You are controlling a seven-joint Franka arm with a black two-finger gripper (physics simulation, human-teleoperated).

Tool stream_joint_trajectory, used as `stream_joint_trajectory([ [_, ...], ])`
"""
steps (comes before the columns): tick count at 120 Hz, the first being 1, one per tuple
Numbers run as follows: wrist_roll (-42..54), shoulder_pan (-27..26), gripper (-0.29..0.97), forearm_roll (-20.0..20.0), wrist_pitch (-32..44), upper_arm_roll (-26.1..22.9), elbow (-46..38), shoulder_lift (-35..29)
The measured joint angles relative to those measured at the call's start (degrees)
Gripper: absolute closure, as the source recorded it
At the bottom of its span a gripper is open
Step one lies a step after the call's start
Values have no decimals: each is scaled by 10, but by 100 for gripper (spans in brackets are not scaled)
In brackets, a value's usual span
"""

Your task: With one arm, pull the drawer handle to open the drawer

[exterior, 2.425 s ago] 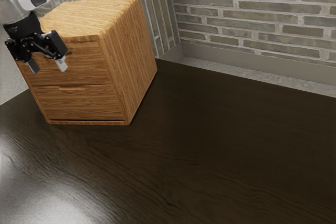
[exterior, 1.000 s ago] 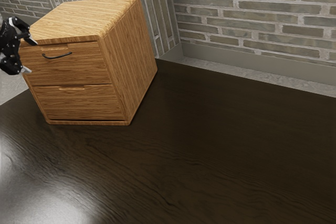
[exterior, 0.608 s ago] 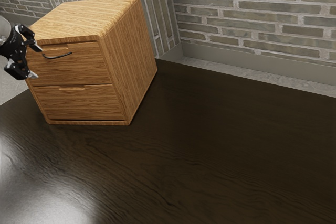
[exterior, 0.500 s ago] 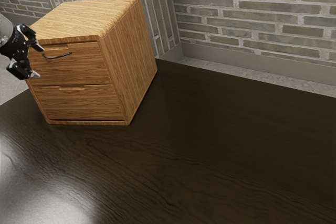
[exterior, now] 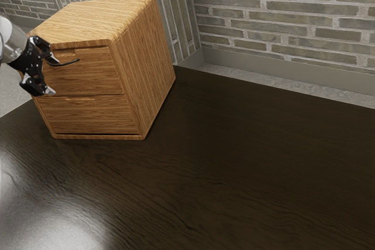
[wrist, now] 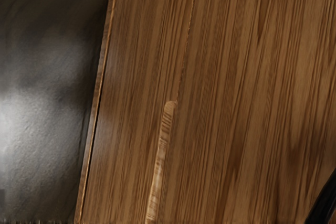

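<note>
pincer (exterior: 47,76) gapes at the top drawer's (exterior: 88,75) edge beside the handle (exterior: 69,62).

Soft, even light brightens the top of the wooden cabinet (exterior: 94,21), its side face a shade darker. Pale glare pools on the glossy dark table (exterior: 234,162) in front of the cabinet.

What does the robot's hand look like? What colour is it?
The gripper is black and blocky, with two thin fingers that end in pale, silvery tips. The arm behind it is smooth, rounded and white.
</note>
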Motion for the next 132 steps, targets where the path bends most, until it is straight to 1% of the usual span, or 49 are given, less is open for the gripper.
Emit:
stream_joint_trajectory([
  [13, -4, -3, 3, -1, 1, 2, -35, -29],
  [42, -10, 7, 3, -5, 3, 2, -91, -81],
  [61, -13, 6, 3, -13, 14, -1, -141, -127],
  [100, -16, 8, 3, -19, 35, -5, -211, -200],
  [112, -17, 10, 3, -19, 39, -4, -221, -208],
  [132, -18, 12, 3, -18, 41, -1, -211, -214],
])
